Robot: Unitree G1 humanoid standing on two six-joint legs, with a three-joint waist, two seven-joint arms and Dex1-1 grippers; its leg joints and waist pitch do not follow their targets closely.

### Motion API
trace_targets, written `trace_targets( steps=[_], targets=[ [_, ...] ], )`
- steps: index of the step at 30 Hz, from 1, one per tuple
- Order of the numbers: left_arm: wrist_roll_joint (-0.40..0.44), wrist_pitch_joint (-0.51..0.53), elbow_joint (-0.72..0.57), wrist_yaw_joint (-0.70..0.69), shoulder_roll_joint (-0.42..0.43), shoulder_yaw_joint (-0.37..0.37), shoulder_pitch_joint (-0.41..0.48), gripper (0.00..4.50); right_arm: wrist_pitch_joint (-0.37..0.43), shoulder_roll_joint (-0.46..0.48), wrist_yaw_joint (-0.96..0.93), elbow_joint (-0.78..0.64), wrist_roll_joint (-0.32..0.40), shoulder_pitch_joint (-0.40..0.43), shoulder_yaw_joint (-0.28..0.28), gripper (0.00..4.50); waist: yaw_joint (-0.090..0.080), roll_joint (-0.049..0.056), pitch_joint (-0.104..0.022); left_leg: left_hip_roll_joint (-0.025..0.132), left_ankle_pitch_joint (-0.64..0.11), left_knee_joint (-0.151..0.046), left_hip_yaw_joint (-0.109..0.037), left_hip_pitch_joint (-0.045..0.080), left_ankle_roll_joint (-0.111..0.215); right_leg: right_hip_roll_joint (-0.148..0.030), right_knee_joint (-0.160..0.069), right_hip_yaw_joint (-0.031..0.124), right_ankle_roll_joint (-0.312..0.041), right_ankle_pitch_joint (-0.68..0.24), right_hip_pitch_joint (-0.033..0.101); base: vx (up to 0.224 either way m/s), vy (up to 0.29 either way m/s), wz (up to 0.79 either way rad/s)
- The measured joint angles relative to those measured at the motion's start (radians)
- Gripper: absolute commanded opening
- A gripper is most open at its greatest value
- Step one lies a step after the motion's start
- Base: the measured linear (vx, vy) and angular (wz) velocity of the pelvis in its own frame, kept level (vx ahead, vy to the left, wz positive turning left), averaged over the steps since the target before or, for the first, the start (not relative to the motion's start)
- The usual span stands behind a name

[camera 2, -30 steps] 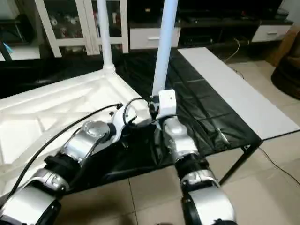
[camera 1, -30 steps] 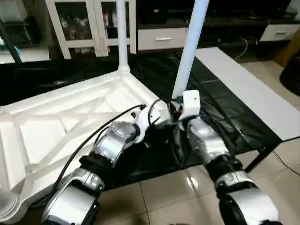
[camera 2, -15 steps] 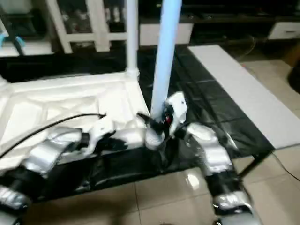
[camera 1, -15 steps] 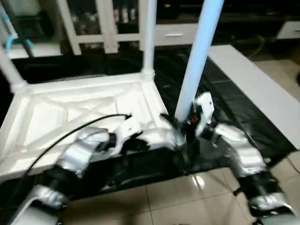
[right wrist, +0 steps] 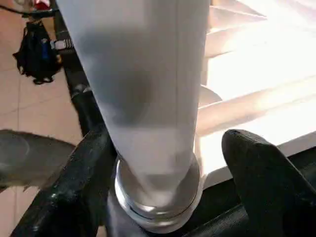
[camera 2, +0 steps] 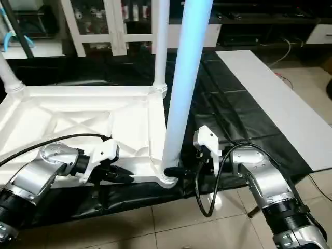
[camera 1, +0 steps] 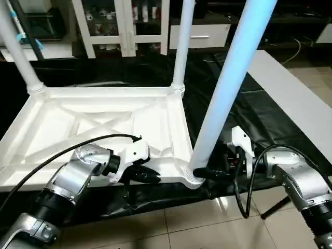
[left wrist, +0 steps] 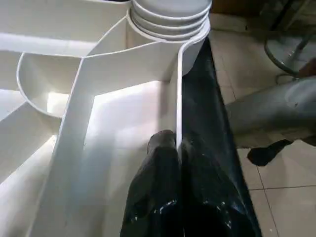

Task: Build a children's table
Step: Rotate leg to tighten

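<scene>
The children's table lies upside down: its white tabletop [camera 1: 104,119] shows a ribbed X-braced underside on a black sheet. Legs stand in the far left corner [camera 1: 21,57] and the far right corner [camera 1: 181,46]. A third leg [camera 1: 228,88] stands in the near right corner socket [camera 1: 193,179]. My left gripper [camera 1: 151,176] is shut on the tabletop's thin near rim [left wrist: 178,98]; its fingers [left wrist: 155,182] pinch that wall. My right gripper [right wrist: 168,143] stands open around the near leg's base [right wrist: 158,197], one finger [right wrist: 252,168] apart from it.
A white glass-door cabinet [camera 1: 124,26] and a low drawer unit [camera 1: 199,36] stand behind. A white board [camera 1: 295,88] lies along the right side of the black sheet [camera 1: 249,114]. Tiled floor [camera 1: 197,228] runs along the near edge.
My right gripper's jaws have spread wider at the near leg's base, and that arm has drawn back to the right. The head view has shifted and now takes in more of the tabletop.
</scene>
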Motion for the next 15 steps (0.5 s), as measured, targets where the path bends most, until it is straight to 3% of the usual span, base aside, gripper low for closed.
trace_targets(
  steps=[2,3,15],
  targets=[
    [0.0,0.003,-0.003,0.0,0.002,0.0,0.0,0.0,0.0,0.002,0.002,0.0,0.0,0.0,0.0,3.54,0.0,0.0,0.0,0.0,0.0,0.003,0.0,0.0,0.0,0.0,0.003,0.0,0.001,0.0,0.0,0.0,0.0,0.0],
    [0.0,0.003,-0.003,-0.001,0.002,0.0,0.0,0.0,0.001,0.003,0.004,0.001,0.0,-0.001,0.0,3.3,0.0,0.0,0.0,0.0,0.0,0.004,0.0,0.0,0.0,0.0,0.003,0.0,0.001,0.0,0.0,0.0,0.0,0.0],
    [0.001,0.004,-0.007,-0.01,0.007,0.0,0.001,0.0,0.06,0.012,0.049,0.002,0.032,-0.001,0.0,2.22,0.0,-0.001,0.0,0.0,0.0,0.006,0.0,-0.001,0.0,0.0,0.005,0.0,0.001,0.0,0.0,0.0,0.0,0.0]
  ],
)
